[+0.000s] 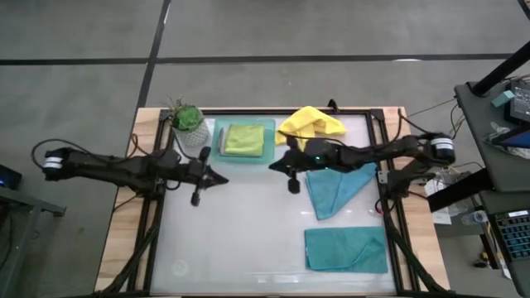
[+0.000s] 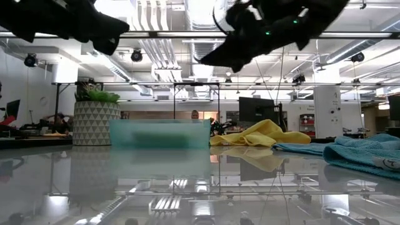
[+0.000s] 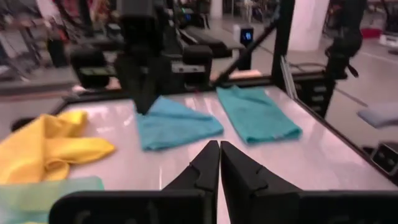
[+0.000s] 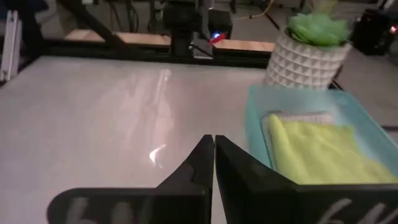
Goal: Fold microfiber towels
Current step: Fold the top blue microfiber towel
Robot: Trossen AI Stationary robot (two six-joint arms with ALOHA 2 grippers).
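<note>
Left gripper (image 3: 219,163) (fingers pressed together, empty) above white tabletop (image 3: 323,152); beyond: crumpled yellow towel (image 3: 46,149), two teal towels (image 3: 174,123) (image 3: 257,113), right arm (image 3: 144,56).

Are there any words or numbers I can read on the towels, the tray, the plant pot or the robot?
No text can be read anywhere in these pictures.
Small white tag on the soft teal microfiber towel: marks too small and blurred to read.
Translucent mint-green plastic tray, white patterned plant pot, crumpled yellow microfiber towel: no writing shows.
Monitor in the room behind the table: dark, nothing readable.
</note>
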